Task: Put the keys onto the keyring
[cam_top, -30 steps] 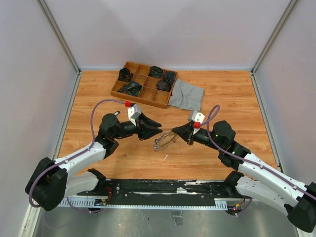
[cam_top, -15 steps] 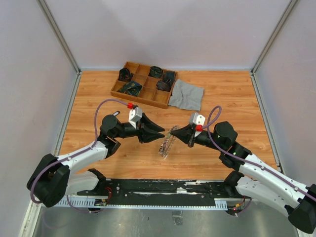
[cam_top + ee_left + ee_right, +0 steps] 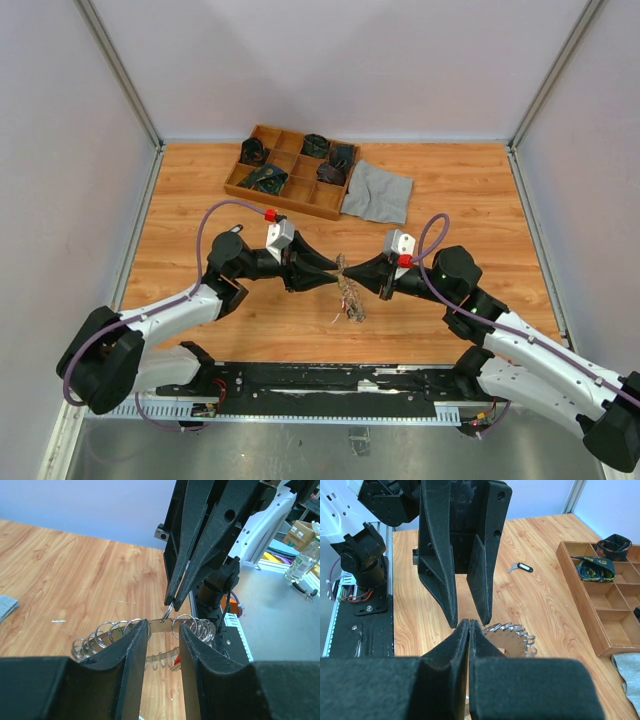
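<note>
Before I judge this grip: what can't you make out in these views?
Top: where the keyring is gripped; too small there.
Left wrist: keyring's lower half, behind fingers of the left gripper.
Right wrist: what the right gripper pinches, covered by its own shut fingers.

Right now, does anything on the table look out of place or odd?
Yes. One key with a dark tag lies alone on the table, well apart from the keyring pinched in the right hand. Small white scraps also litter the wood.
</note>
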